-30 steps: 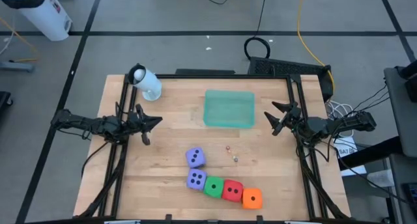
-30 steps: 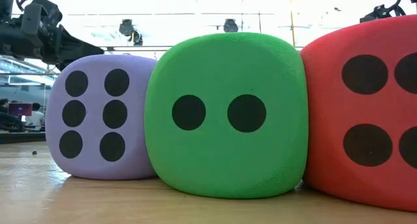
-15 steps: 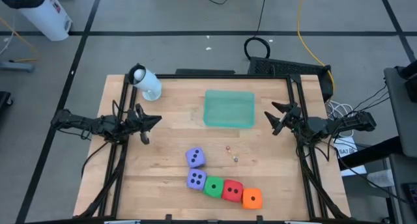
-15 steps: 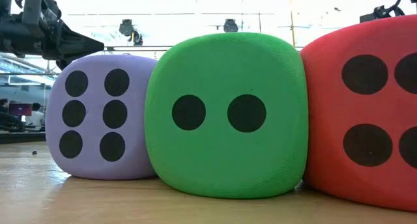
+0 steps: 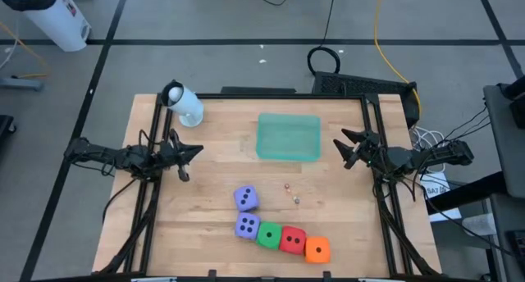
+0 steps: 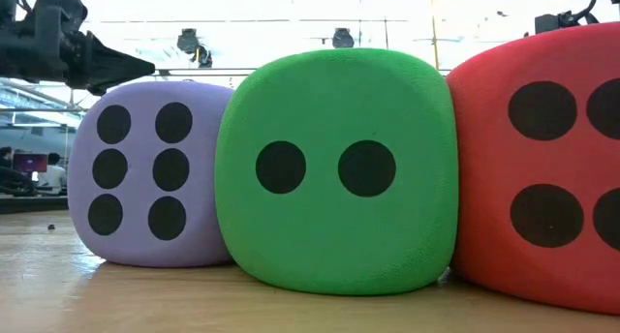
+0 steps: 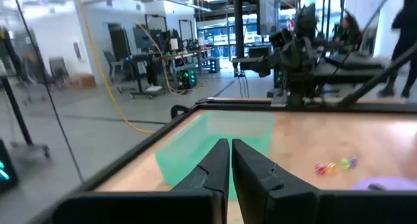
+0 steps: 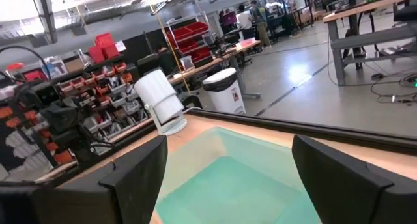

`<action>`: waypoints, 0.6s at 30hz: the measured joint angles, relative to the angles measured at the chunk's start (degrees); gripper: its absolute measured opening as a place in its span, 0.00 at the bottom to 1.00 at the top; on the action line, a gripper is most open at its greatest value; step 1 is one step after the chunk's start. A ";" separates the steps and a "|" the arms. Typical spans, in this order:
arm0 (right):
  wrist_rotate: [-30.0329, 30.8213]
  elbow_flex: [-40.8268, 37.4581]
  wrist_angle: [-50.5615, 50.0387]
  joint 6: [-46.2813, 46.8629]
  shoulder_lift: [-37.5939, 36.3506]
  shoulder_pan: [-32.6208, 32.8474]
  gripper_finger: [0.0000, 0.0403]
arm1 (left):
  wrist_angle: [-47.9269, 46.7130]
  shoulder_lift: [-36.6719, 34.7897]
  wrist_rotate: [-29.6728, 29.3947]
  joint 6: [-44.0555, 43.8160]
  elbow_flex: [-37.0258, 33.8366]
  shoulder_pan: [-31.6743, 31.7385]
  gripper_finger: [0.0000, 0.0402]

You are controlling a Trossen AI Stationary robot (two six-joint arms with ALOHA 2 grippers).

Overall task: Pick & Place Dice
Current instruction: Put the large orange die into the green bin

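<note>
Left hand (image 5: 195, 152) pinched together, right hand (image 5: 348, 150) spread apart, dice (image 5: 282, 236) seemingly untouched

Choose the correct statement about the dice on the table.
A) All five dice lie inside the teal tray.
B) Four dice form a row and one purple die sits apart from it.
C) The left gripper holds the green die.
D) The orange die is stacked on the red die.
B: in the high view, a purple die, the green die, red die and orange die form a row, while the other purple die sits apart, nearer the teal tray.

Purple dice (image 5: 245, 198) (image 5: 247, 225), green die (image 5: 268, 234), red die (image 5: 292, 240), orange die (image 5: 317, 249); black pips; teal tray (image 5: 289, 136).
</note>
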 joint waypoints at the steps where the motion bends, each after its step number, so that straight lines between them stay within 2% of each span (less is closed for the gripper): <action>1: 0.00 -0.01 0.00 0.54 0.00 0.00 0.79 | 0.03 0.01 -0.01 1.95 0.00 0.00 0.06; 6: 0.11 -0.02 0.88 -0.35 -0.02 0.00 0.79 | 2.18 0.01 -1.86 7.86 0.02 -0.02 0.06; 15: 0.04 -0.02 0.29 -7.35 0.38 0.04 0.79 | 3.23 0.01 -4.42 9.75 0.07 0.00 0.06; 18: 0.02 0.00 0.02 -6.36 0.46 0.04 0.79 | 3.46 0.00 -4.55 10.43 0.07 0.00 0.06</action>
